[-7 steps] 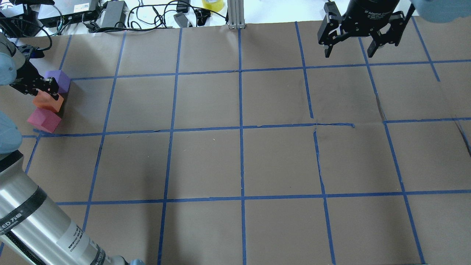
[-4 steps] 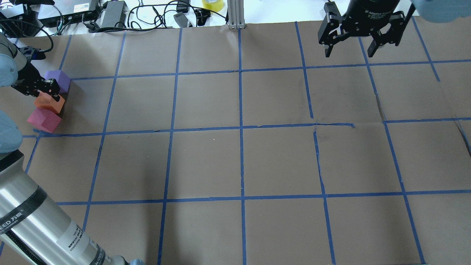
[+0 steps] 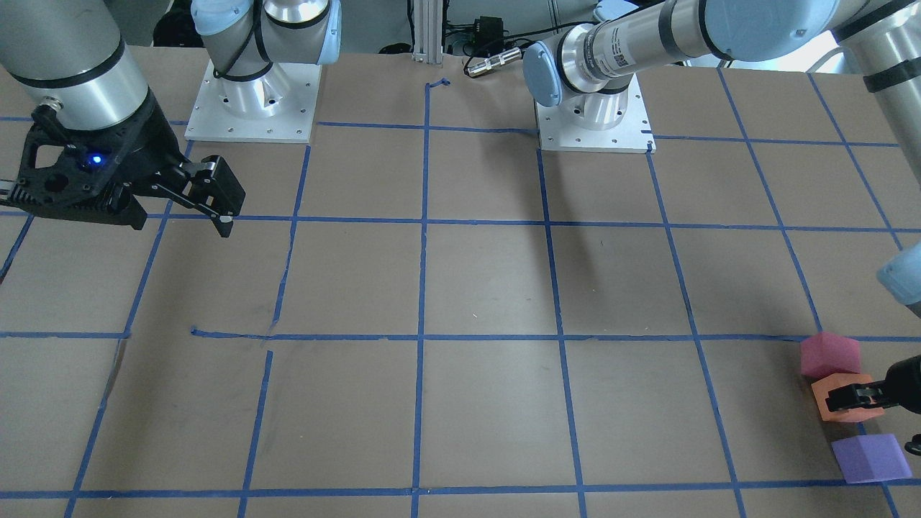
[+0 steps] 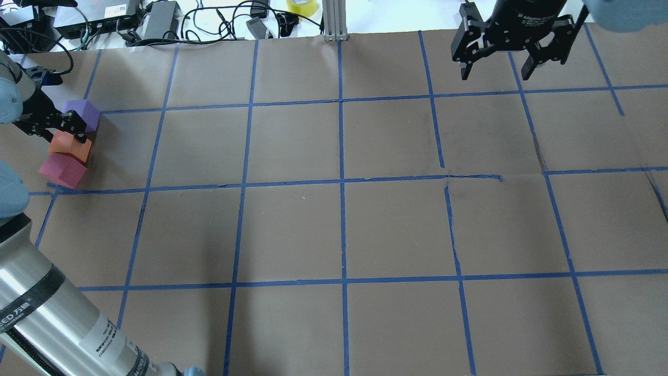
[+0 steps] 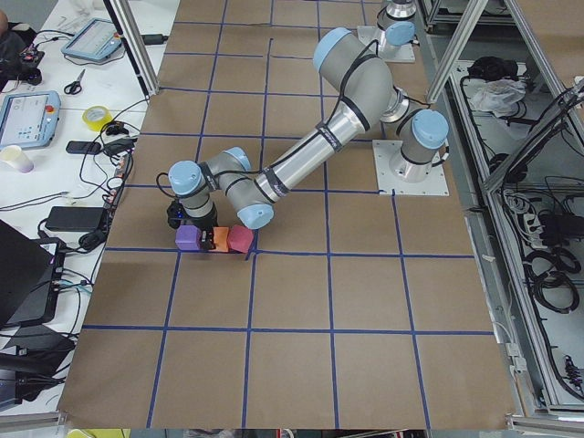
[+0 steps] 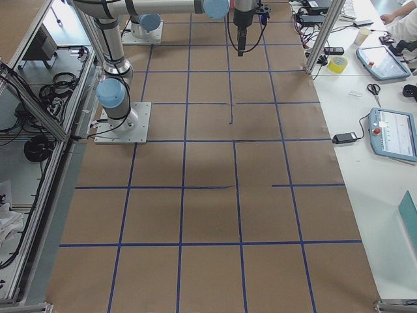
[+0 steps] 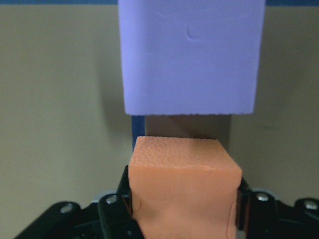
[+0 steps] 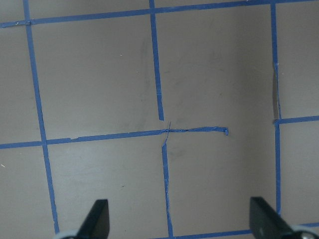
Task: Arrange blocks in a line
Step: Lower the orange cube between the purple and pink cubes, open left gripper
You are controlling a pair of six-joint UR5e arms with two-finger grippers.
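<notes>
Three in a row, we see the pinkish-red cube (image 4: 62, 171) just this side of the orange cube (image 4: 70, 147), left gripper (image 7: 182, 191) opening around the orange cube, purple cube (image 4: 83, 113) just beyond it, right gripper (image 4: 494, 77) far off, spread wide, empty.

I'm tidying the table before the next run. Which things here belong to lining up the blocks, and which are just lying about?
In the job:
orange foam cube, just released by the left hand
pinkish-red foam cube
purple foam cube

Lying about:
yellow tape roll
dark power adapter
</notes>
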